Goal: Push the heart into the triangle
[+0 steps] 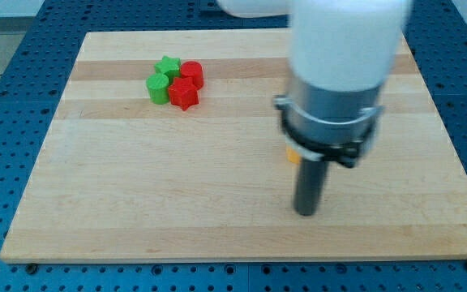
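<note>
Near the worktop [217,203] centre-right: my tip [306,212], a bare rod holding nothing. Just up-left of it, an orange-yellow block [293,155], mostly hidden, shape unclear. Far up-left, touching together: green star [168,66], green block [158,88], red block [192,73], red star [184,95]. Heart, triangle: cannot tell.

The arm [345,36] is a wide white cylinder, blurred; below it sits a grey collar ringed by a dark clamp; a straight dark rod ends at my tip [306,212].
</note>
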You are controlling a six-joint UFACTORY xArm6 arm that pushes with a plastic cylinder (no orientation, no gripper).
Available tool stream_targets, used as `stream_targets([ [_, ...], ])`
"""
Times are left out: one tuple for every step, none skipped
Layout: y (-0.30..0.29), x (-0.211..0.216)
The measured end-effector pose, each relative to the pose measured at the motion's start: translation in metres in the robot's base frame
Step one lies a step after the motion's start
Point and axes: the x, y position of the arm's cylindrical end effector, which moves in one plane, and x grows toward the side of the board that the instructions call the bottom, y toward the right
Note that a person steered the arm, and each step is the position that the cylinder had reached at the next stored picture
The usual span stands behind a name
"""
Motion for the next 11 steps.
stream_targets([
  [0.060,-0.007],
  [0.070,-0.026],
  [0.070,-0.042],
  [0.070,-0.057],
  [0.071,-0.080],
  [0.065,-0.112],
  [0.041,-0.118],
  [0.024,-0.119],
  [0.019,-0.119],
  [0.025,-0.121],
  [0.061,-0.134],
])
